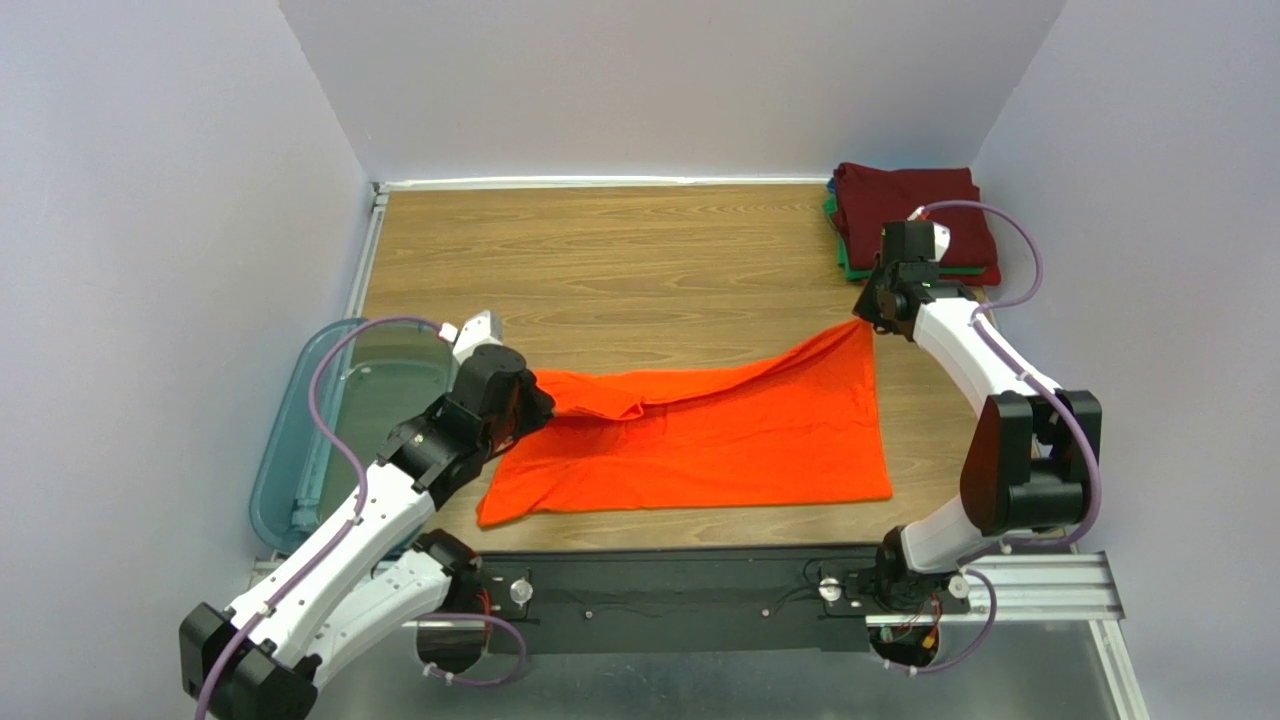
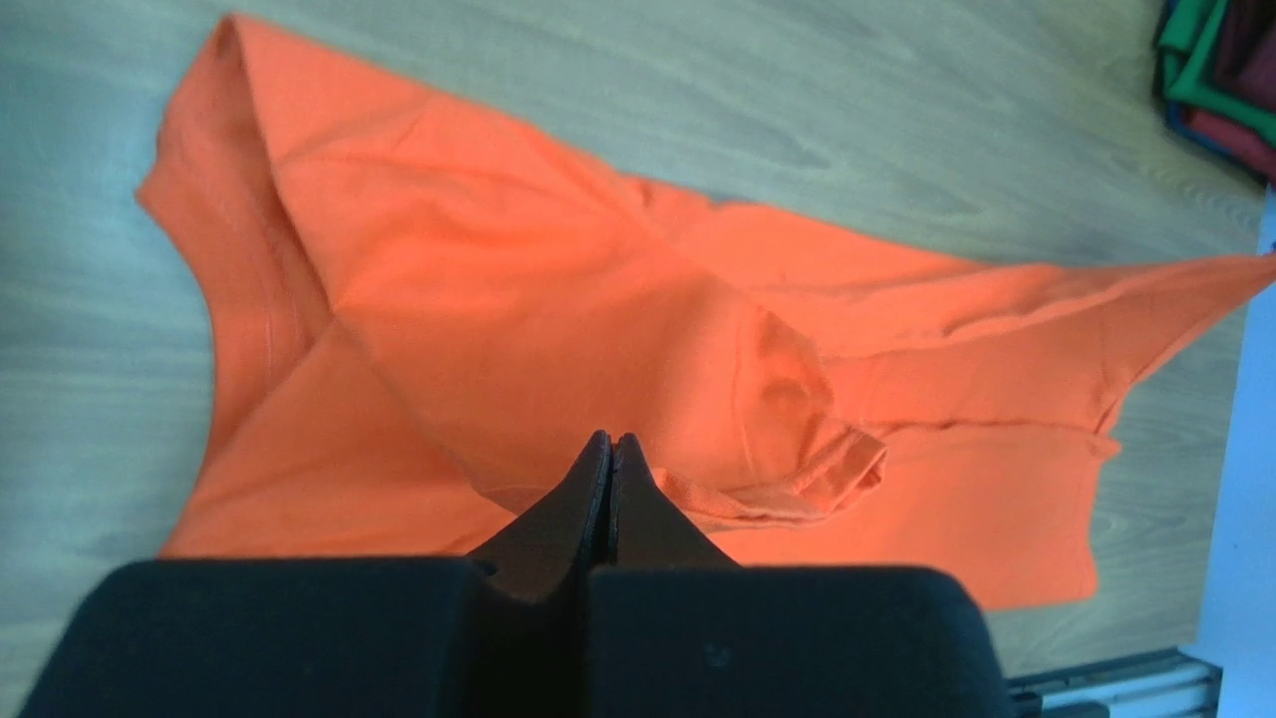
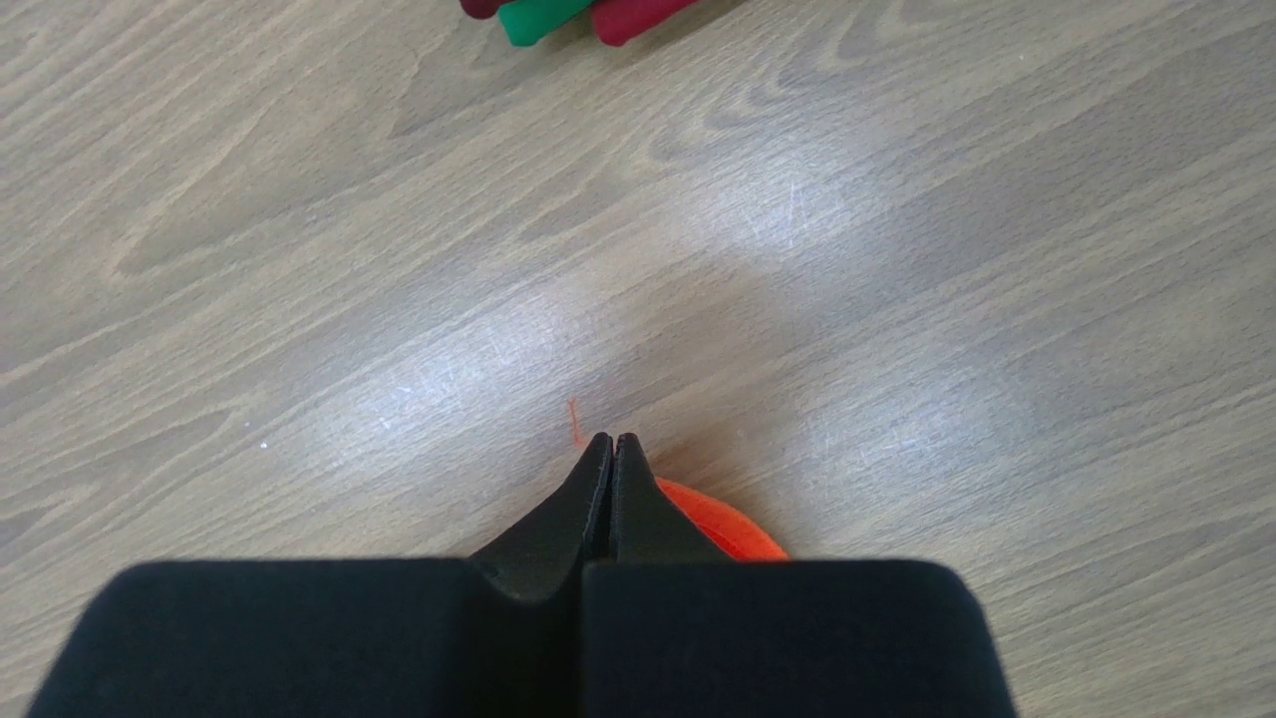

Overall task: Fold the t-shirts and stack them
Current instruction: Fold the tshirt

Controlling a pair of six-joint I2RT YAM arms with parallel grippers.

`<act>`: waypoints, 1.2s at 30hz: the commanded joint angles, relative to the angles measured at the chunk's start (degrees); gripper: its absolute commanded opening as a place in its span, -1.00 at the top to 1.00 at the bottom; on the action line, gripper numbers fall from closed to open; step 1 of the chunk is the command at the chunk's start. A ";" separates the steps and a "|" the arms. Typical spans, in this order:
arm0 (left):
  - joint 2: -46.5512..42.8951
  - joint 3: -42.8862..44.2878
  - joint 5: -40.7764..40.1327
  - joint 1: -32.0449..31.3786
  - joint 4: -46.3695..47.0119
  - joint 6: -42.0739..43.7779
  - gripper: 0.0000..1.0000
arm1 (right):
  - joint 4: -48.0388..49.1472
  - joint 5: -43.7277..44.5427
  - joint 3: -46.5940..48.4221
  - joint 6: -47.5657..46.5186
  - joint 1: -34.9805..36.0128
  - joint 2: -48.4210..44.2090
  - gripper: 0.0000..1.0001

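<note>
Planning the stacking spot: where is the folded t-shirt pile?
Top view: the folded t-shirt pile sits in the far right corner of the table, beyond the right gripper.

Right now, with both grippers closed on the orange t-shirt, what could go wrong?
The right gripper shows only a sliver of orange t-shirt under its tips; that corner may slip out.
The left gripper pinches bunched cloth, so the fold could come out uneven.
The right gripper sits close to the folded stack; a swing might nudge it.
</note>
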 commanded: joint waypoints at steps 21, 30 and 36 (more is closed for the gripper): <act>-5.16 -6.55 3.37 -6.23 -10.01 -13.51 1.00 | -0.41 1.16 -6.99 -1.02 -0.15 -7.93 0.99; -5.08 -6.55 2.66 -6.40 -11.25 -15.09 1.00 | -0.59 3.10 -11.83 -0.32 -0.24 -11.54 0.95; -4.55 -6.37 2.14 -7.19 -12.47 -16.50 1.00 | -0.94 4.50 -15.08 1.52 -0.15 -11.97 0.90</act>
